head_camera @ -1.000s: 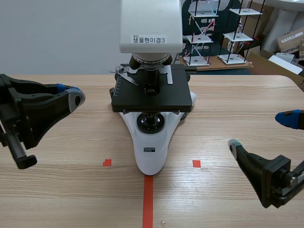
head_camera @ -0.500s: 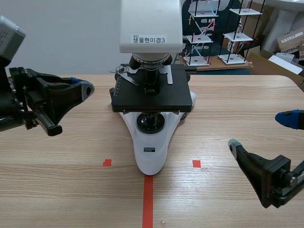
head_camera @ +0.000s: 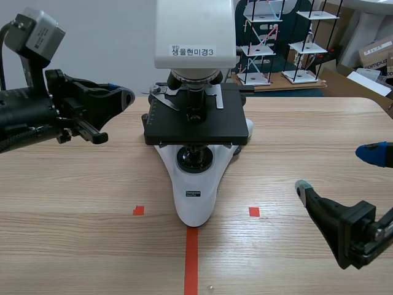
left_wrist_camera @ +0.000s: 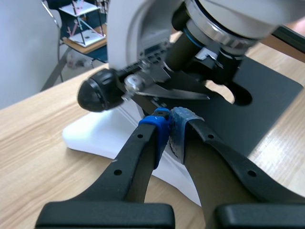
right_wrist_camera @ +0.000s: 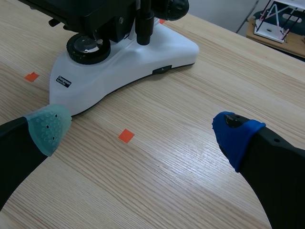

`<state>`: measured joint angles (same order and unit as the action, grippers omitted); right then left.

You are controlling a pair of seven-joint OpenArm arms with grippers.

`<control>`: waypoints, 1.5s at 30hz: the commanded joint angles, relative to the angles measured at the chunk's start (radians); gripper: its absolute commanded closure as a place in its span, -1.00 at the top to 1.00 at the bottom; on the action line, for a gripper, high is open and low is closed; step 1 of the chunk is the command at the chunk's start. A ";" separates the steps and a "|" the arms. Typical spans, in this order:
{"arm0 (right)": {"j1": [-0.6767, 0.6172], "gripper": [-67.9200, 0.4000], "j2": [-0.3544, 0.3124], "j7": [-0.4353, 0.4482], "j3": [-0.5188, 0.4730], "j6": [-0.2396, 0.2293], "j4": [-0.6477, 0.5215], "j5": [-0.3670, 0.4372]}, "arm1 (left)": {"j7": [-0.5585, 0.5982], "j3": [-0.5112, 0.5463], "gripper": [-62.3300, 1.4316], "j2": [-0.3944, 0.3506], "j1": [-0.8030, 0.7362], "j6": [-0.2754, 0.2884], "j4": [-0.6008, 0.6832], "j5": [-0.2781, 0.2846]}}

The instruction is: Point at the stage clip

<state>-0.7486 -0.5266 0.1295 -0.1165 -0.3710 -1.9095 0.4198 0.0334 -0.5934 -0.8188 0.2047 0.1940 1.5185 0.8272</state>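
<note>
silver and thin, the stage clip (head_camera: 163,98) lies flat on the back left part of the black stage (head_camera: 202,129) of the white microscope (head_camera: 196,190), which stands mid-worktop (head_camera: 92,184) in the scene view. its long axis runs slantwise, from a pivot at the stage's left rear toward the objective lens, with the tapered end pointing inward. the left gripper (head_camera: 127,96) hangs at stage height just beside the stage's left edge, with its tips aimed at the clip and a small gap between them. the right gripper (head_camera: 339,171) sits low at the worktop's right side, well apart from the microscope, with its fingers spread wide and nothing held.

in the left wrist view the left gripper (left_wrist_camera: 168,128) has its blue and grey-green pads pressed together, with nothing between them. the stage clip (left_wrist_camera: 178,92) lies just ahead of the tips. whether they touch it cannot be told. its blade runs crosswise to the fingers, from the black knob (left_wrist_camera: 97,91) side toward the lens.

in the right wrist view the right gripper (right_wrist_camera: 143,130) is wide open over bare wood, with the microscope base ahead of it.
</note>
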 commanded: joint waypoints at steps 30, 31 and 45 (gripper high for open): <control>-0.001 1.00 -0.011 0.015 -0.008 0.004 -0.014 0.011 | -0.021 -0.019 -0.84 0.037 0.048 0.003 -0.026 -0.001; -0.001 1.00 -0.011 0.015 -0.008 0.004 -0.014 0.011 | -0.021 -0.019 -0.84 0.037 0.048 0.003 -0.026 -0.001; -0.001 1.00 -0.011 0.015 -0.008 0.004 -0.014 0.011 | -0.024 -0.019 -0.84 0.037 0.048 0.002 -0.026 -0.001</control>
<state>-0.7486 -0.5266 0.1295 -0.1165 -0.3706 -1.9095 0.4198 -0.0006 -0.6140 -0.7841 0.2390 0.1940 1.4807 0.8204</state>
